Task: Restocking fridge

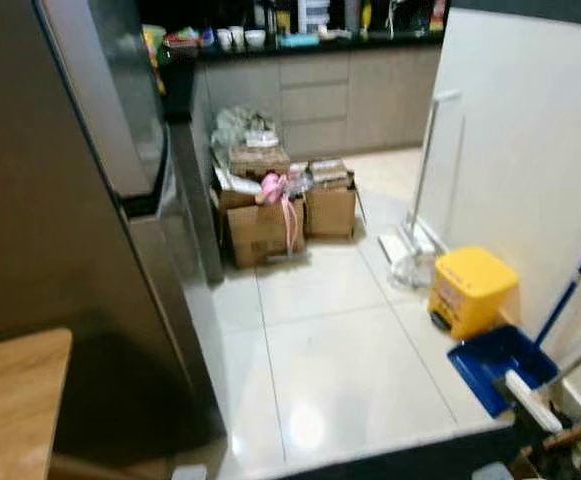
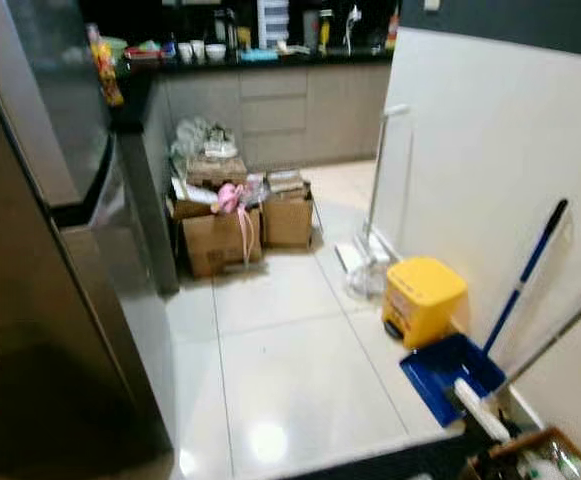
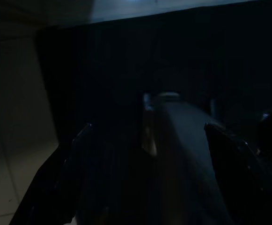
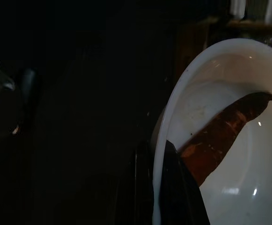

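The tall dark fridge stands on my left with its doors closed. In the right wrist view my right gripper is shut on the rim of a white bowl. One black finger is inside the rim and one is outside. A brown piece of food lies in the bowl. The left wrist view is very dark. There my left gripper hangs open with its two fingers spread wide and nothing gripped between them.
A wooden tabletop corner is at the near left. Cardboard boxes sit by the kitchen counter ahead. A yellow bin, a blue dustpan and a white mop line the right wall. Pale tiled floor lies between.
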You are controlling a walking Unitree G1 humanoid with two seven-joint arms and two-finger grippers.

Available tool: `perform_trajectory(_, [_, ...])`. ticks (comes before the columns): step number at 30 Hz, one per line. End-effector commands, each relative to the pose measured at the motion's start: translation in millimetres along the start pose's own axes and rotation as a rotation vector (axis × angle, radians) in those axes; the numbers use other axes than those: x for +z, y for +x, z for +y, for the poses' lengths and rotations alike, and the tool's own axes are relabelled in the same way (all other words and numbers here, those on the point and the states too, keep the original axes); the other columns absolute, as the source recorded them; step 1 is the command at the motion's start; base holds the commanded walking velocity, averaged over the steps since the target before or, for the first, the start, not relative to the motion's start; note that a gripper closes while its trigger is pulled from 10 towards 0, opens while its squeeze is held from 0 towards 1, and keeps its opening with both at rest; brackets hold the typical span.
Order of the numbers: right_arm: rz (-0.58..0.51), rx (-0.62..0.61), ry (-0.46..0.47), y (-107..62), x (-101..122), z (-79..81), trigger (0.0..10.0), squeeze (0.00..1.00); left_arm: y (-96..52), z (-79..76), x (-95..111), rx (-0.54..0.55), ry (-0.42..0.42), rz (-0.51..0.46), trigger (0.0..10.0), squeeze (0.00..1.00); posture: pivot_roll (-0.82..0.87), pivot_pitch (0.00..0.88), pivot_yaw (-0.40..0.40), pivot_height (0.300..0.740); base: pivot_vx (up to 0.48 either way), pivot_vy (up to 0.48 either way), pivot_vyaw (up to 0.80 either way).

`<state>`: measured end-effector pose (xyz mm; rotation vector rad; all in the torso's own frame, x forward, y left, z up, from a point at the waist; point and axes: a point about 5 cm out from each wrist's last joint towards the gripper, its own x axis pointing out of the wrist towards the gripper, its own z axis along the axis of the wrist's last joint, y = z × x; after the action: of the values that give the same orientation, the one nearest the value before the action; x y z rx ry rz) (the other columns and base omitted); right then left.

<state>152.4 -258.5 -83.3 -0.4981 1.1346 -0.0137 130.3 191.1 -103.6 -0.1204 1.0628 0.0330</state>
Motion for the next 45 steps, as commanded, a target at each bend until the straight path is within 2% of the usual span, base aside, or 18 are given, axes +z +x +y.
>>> perform_trajectory(1, [0.016, -0.001, -0.007, -0.5, -5.5, 0.4, 10.0, 0.00, 0.4, 1.0, 3.5, 0.001, 0.002, -0.007, 10.0, 0.00, -0.07, 0.000, 0.029, 0.740, 0.349, 0.000, 0.00])
perform_trajectory(9, [0.015, -0.003, -0.008, -0.5, -5.4, -0.5, 10.0, 0.00, 0.3, 0.7, 2.3, 0.001, -0.009, -0.005, 10.0, 0.00, -0.07, 0.000, 0.029, 0.740, 0.318, 0.000, 0.00])
perform_trajectory(18, [0.013, -0.001, -0.019, -0.5, -5.2, -1.8, 10.0, 0.00, 0.3, -0.9, 1.2, -0.015, -0.036, -0.006, 10.0, 0.00, -0.08, 0.000, 0.024, 0.740, 0.000, 0.000, 0.00])
perform_trajectory(23, [0.003, 0.024, 0.019, -0.5, -4.7, -0.1, 10.0, 0.00, 0.1, -0.8, 0.2, -0.020, -0.034, 0.001, 10.0, 0.00, -0.07, 0.000, 0.025, 0.740, 0.000, -0.365, 0.00])
perform_trajectory(28, [-0.009, 0.048, -0.013, -0.4, -2.2, 1.7, 10.0, 0.00, -0.2, -0.1, -0.8, -0.022, -0.033, 0.006, 10.0, 0.00, -0.07, 0.000, 0.024, 0.740, 0.000, -0.457, 0.00])
perform_trajectory(33, [-0.012, 0.093, -0.002, -0.4, -0.4, 7.2, 10.0, 0.00, -0.5, 0.9, -1.5, -0.022, -0.029, 0.010, 10.0, 0.00, -0.07, 0.000, 0.025, 0.740, 0.000, -0.465, 0.00])
perform_trajectory(45, [-0.010, 0.110, -0.034, -0.5, 0.2, 9.9, 10.0, 0.00, -0.5, 2.7, -0.6, -0.015, -0.027, 0.010, 10.0, 0.00, -0.07, 0.000, 0.032, 0.740, 0.000, -0.465, 0.78])
